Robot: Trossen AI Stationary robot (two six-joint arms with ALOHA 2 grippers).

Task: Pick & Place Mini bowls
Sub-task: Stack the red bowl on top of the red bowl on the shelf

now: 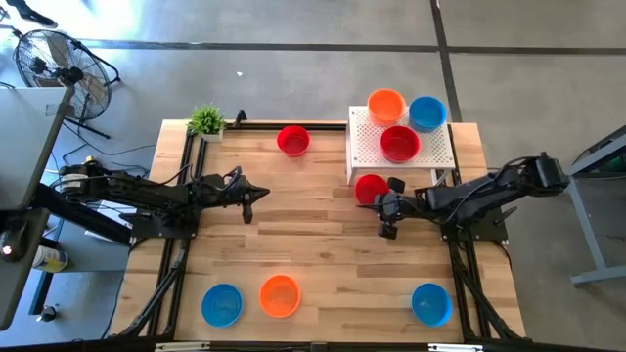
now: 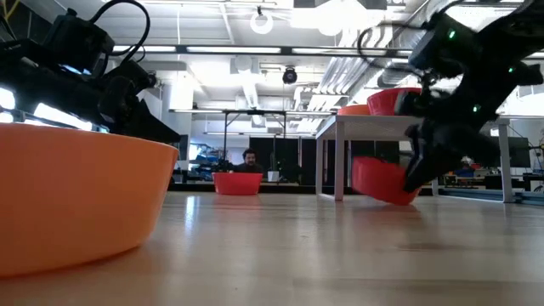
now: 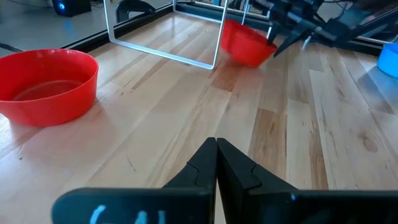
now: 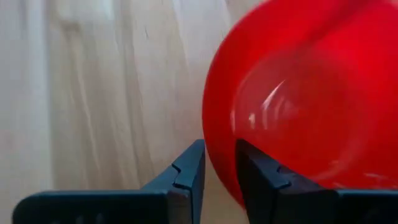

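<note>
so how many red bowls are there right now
3 red bowls: one on the white stand, one on the table near the plant, one tilted at the stand's front, gripped at its rim by the right hand. More could be nested unseen.

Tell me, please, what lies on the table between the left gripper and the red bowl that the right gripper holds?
Only bare wood, as the high view shows: nothing between the left gripper and the tilted red bowl held by the right gripper.

Open-plan lab or workshop

Exposed ceiling ducts, workbenches and a floor fan, upper left, are seen.
</note>
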